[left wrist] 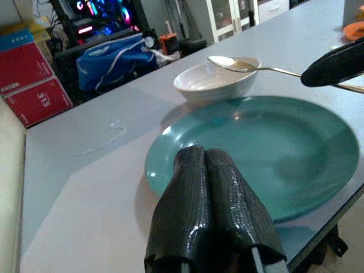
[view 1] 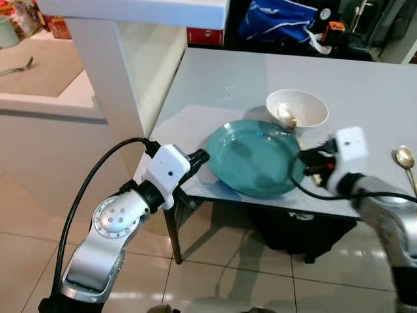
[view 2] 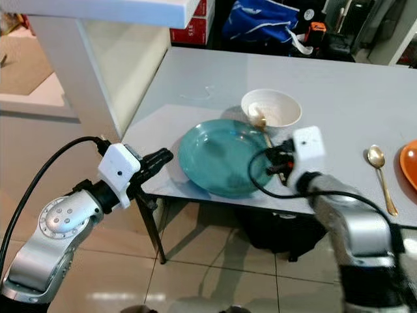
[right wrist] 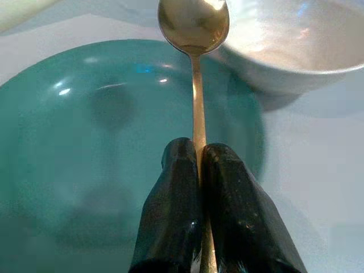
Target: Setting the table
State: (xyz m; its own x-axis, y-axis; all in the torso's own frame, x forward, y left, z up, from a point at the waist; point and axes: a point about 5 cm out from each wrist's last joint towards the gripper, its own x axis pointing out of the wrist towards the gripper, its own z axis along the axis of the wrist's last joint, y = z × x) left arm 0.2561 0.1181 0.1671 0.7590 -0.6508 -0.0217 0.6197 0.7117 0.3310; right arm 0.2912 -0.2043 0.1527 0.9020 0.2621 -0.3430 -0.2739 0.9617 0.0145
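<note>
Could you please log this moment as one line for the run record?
right end effector: shut on gold metal spoon, bowl end over white ceramic bowl | left end effector: shut, empty, beside round teal plate

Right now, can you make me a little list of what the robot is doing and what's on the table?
table: grey table
plate: teal plate at the table's near edge
bowl: white bowl, just behind the plate
right gripper: jaws shut on a gold spoon, its scoop over the bowl's rim
left gripper: jaws shut, holding nothing, at the plate's left rim
other spoon: second gold spoon lying on the table to the right
</note>
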